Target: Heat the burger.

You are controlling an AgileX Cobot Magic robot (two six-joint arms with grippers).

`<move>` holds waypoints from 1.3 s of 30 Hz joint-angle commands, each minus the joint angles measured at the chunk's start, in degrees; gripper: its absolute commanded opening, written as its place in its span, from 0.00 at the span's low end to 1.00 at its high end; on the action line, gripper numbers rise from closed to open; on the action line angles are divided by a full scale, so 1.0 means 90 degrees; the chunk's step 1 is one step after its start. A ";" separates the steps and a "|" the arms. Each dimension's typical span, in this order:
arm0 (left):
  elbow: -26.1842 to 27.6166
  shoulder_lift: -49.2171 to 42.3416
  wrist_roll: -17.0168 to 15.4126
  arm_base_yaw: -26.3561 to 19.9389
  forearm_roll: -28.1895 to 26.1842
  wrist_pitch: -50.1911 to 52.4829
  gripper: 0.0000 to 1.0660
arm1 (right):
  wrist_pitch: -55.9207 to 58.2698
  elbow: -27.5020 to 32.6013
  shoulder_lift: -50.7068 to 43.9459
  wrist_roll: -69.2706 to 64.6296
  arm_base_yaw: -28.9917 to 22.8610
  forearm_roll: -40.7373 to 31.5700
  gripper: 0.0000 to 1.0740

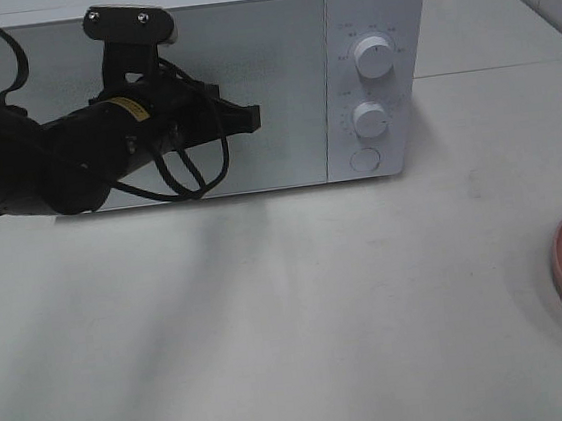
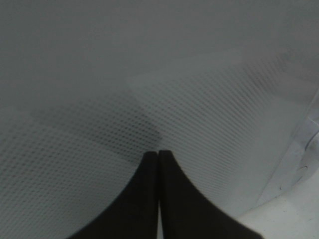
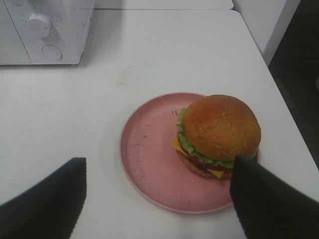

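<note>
Burger sits on the pink plate, at the right side of the table, well apart from the microwave. It rests toward one edge of the plate, not in the middle. The microwave stands at the far side, and its door is shut.

The left gripper is right in front of the door, with its two fingers pressed together and holding nothing. The tips look very near the door glass, maybe touching it.

The right gripper hangs over the plate with its fingers spread wide. It holds nothing.

I think the step now is getting the door open. The left arm must find the door's edge and pull. Then the right arm can carry the burger in.
</note>
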State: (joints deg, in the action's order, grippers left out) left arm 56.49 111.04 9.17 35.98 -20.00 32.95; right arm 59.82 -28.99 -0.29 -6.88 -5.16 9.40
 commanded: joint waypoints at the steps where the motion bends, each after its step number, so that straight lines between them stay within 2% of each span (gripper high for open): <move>1: -0.0210 -0.0236 -0.0013 0.0051 -0.0274 0.0331 0.00 | -0.0045 -0.0006 -0.0172 0.0045 0.0051 0.0019 0.71; 6: -0.0923 -0.0745 -0.0013 0.0458 -0.0337 0.0178 0.00 | -0.0045 -0.0006 -0.0172 0.0045 0.0051 0.0019 0.71; 9: -0.1063 -0.0942 -0.0013 0.0560 -0.0477 -0.0248 0.00 | -0.0045 -0.0006 -0.0172 0.0045 0.0051 0.0019 0.71; 10: -0.1089 -0.1019 -0.0006 0.0598 -0.0547 -0.0554 0.01 | -0.0045 -0.0006 -0.0172 0.0045 0.0051 0.0019 0.71; 11: -0.1089 -0.1165 -0.0013 0.0598 -0.0630 -0.1197 0.07 | -0.0045 -0.0006 -0.0172 0.0045 0.0051 0.0019 0.71; 13: -0.1089 -0.1241 -0.0013 0.0598 -0.0662 -0.1547 0.11 | -0.0045 -0.0006 -0.0172 0.0045 0.0051 0.0019 0.71; 14: -0.1089 -0.1356 -0.0013 0.0586 -0.0675 -0.2222 0.21 | -0.0045 -0.0006 -0.0172 0.0045 0.0051 0.0019 0.71; 15: -0.1089 -0.1356 -0.0013 0.0586 -0.0675 -0.2222 0.21 | -0.0045 -0.0006 -0.0172 0.0045 0.0051 0.0019 0.71; 16: -0.1089 -0.1458 0.0000 0.0567 -0.0649 -0.2890 0.39 | -0.0045 -0.0006 -0.0172 0.0045 0.0051 0.0019 0.71; 17: -0.1089 -0.1483 0.0000 0.0567 -0.0618 -0.3253 0.53 | -0.0045 -0.0006 -0.0172 0.0045 0.0051 0.0019 0.71; 18: -0.1089 -0.1483 0.0000 0.0567 -0.0618 -0.3253 0.53 | -0.0045 -0.0006 -0.0172 0.0045 0.0051 0.0019 0.71; 19: -0.1089 -0.1547 0.0000 0.0567 -0.0560 -0.3915 0.84 | -0.0045 -0.0006 -0.0172 0.0045 0.0051 0.0019 0.71; 20: -0.1089 -0.1547 0.0000 0.0567 -0.0560 -0.3915 0.84 | -0.0045 -0.0006 -0.0172 0.0045 0.0051 0.0019 0.71; 21: -0.1089 -0.1579 0.0000 0.0567 -0.0465 -0.4221 0.97 | -0.0045 -0.0006 -0.0172 0.0045 0.0051 0.0019 0.71; 22: -0.1089 -0.1655 -0.0006 0.0567 -0.0255 -0.4711 0.94 | -0.0045 -0.0006 -0.0172 0.0045 0.0051 0.0019 0.71; 28: -0.1089 -0.1961 -0.0019 0.0567 0.0115 -0.5564 0.94 | -0.0045 -0.0006 -0.0172 0.0045 0.0051 0.0019 0.71; 32: -0.1089 -0.2515 -0.0076 0.0567 0.0732 -0.6347 0.94 | -0.0045 -0.0006 -0.0172 0.0045 0.0051 0.0019 0.71; 33: -0.1089 -0.2515 -0.0076 0.0567 0.0732 -0.6347 0.94 | -0.0045 -0.0006 -0.0172 0.0045 0.0051 0.0019 0.71; 35: -0.1089 -0.2852 -0.0509 0.0567 0.1108 -0.6755 0.94 | -0.0045 -0.0006 -0.0172 0.0045 0.0051 0.0019 0.71; 36: -0.1089 -0.2852 -0.0509 0.0567 0.1108 -0.6755 0.94 | -0.0045 -0.0006 -0.0172 0.0045 0.0051 0.0019 0.71; 37: -0.1089 -0.3030 -0.0949 0.0477 0.1381 -0.6958 0.94 | -0.0045 -0.0006 -0.0172 0.0045 0.0051 0.0019 0.71; 38: -0.1082 -0.3113 -0.1178 0.0388 0.1509 -0.7105 0.94 | -0.0045 -0.0006 -0.0172 0.0045 0.0051 0.0019 0.71; 39: -0.1082 -0.3113 -0.1178 0.0388 0.1509 -0.7105 0.94 | -0.0045 -0.0006 -0.0172 0.0045 0.0051 0.0019 0.71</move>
State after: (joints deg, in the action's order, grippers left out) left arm 46.70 83.59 0.46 39.53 -7.85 -30.02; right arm 59.82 -28.99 -0.29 -6.88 -5.16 9.40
